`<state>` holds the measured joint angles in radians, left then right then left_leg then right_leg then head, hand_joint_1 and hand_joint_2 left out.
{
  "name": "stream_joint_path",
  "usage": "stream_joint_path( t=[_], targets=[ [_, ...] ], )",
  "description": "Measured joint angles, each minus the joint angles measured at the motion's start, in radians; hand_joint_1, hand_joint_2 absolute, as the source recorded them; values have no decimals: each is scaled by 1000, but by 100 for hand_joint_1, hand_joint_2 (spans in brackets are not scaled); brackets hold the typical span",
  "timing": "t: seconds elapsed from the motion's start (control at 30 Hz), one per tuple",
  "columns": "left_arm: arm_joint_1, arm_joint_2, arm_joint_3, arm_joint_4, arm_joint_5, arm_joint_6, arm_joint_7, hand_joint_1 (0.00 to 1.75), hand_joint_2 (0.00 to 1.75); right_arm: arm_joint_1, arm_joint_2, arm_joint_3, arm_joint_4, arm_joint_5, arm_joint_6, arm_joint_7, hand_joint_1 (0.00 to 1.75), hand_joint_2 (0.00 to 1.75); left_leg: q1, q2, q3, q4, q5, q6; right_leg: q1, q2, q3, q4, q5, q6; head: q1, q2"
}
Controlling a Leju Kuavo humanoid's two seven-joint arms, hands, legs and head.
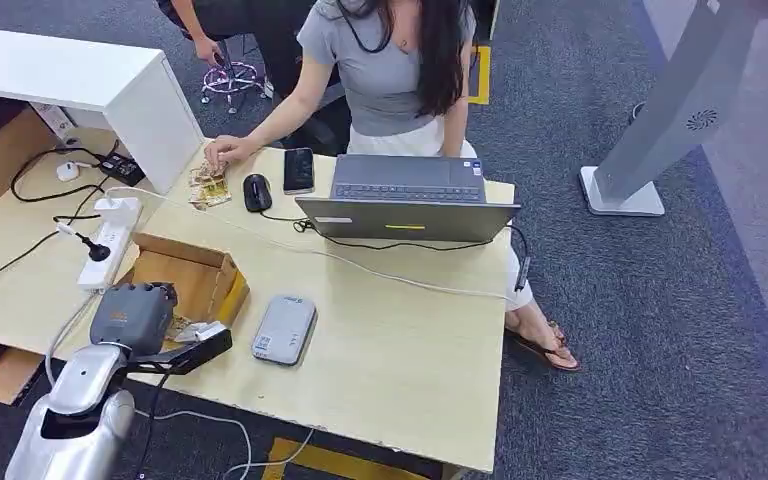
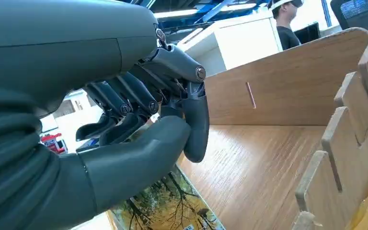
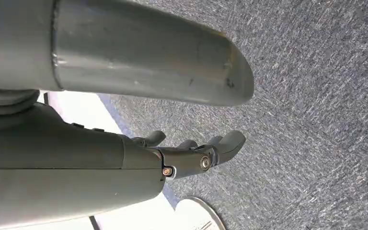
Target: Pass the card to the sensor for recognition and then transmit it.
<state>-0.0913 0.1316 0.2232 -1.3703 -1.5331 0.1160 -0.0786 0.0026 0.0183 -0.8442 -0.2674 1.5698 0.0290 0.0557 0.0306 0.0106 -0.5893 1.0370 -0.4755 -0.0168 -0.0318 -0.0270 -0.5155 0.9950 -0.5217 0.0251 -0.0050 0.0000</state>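
Note:
My left hand (image 1: 135,315) is at the near edge of the open brown box (image 1: 200,262) on the table's left side. In the left wrist view the thick thumb (image 2: 139,160) and the dark fingers (image 2: 194,122) pinch a card (image 2: 170,208) printed with trees, just above the box's wooden floor (image 2: 258,167). In the head view the card (image 1: 182,328) pokes out to the right of the hand. The grey-white sensor (image 1: 283,329) lies flat on the table just right of the box. My right hand (image 3: 196,151) hangs over the carpet, fingers apart, holding nothing.
A person sits at the far side behind a laptop (image 1: 407,197), one hand on a stack of cards (image 1: 208,186). A mouse (image 1: 256,192), a phone (image 1: 298,170), a power strip (image 1: 108,243) and cables lie on the table (image 1: 410,350). A white cabinet (image 1: 80,85) stands at the left.

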Motion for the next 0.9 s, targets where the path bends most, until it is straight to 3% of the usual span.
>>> stream_joint_path(
  t=[0.4,0.9],
  targets=[
    [0,-2,-1,0,-5,-3,-7,175,175,0,0,0,2,0,2,0,0,0,0,0,0,0,0,0,0,0,0,0,0,0,0,0],
    [51,-9,-58,3,-10,-39,-10,175,175,-1,0,0,4,0,4,0,0,0,0,0,0,0,0,0,0,0,0,0,0,0,0,0]
  ],
)
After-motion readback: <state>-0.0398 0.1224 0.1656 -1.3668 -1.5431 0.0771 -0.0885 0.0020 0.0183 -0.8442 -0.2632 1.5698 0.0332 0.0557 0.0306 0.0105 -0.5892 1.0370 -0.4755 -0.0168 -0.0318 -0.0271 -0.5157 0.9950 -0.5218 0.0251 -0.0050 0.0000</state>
